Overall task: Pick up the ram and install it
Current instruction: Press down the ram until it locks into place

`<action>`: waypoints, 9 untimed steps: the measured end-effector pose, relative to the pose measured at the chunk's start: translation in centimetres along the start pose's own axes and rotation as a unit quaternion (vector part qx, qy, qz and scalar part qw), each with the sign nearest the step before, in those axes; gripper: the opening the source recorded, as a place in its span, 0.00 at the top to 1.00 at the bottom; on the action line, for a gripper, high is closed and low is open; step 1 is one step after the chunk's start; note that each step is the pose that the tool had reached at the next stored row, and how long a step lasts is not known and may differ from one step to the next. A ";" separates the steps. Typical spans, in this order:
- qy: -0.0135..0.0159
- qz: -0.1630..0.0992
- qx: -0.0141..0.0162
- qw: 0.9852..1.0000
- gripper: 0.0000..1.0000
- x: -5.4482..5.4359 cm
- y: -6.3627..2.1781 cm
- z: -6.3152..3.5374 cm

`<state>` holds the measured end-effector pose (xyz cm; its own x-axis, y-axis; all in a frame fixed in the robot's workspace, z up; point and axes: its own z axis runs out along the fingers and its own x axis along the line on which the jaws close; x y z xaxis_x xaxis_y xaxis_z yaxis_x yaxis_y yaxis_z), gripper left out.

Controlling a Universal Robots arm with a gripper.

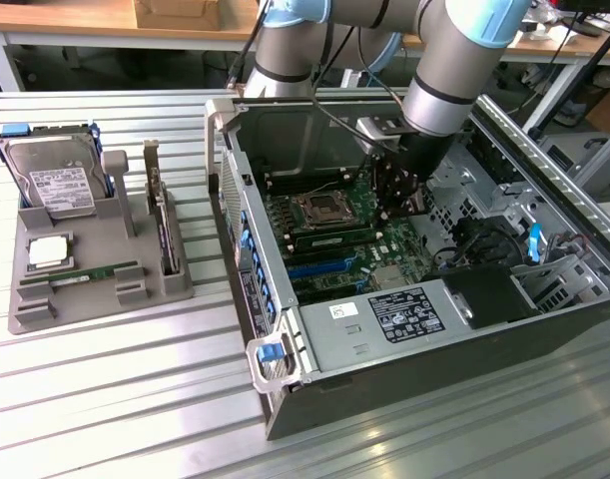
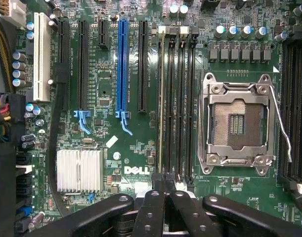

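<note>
Gripper point(image 2: 164, 190) closed, pressing on ram point(image 2: 162, 98) seated edge-up in slot beside CPU socket point(image 2: 238, 123); best pressed straight down, evenly.

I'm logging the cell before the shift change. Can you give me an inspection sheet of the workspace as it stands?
Surface: ribbed metal table, open computer case on it.
Job's things: one ram stick lying in the grey holder; another ram stick seated in a motherboard slot beside the CPU socket.
Clutter: hard drive, expansion card and a chip in the holder.
Grippers: gripper shut, over the memory slots.
Cables: black cable along the arm.
Surroundings: wooden benches behind.
</note>
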<state>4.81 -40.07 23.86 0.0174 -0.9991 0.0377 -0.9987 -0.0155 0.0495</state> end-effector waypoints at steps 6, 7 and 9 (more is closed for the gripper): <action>0.000 0.000 0.000 1.000 0.89 0.0 0.01 -0.12; 0.000 0.000 0.000 1.000 0.89 0.0 0.03 -0.64; 0.000 0.000 0.000 1.000 0.89 0.0 0.23 -0.79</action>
<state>4.62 -40.09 24.67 0.0176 -0.9992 0.0368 -0.9987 -0.0158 0.0487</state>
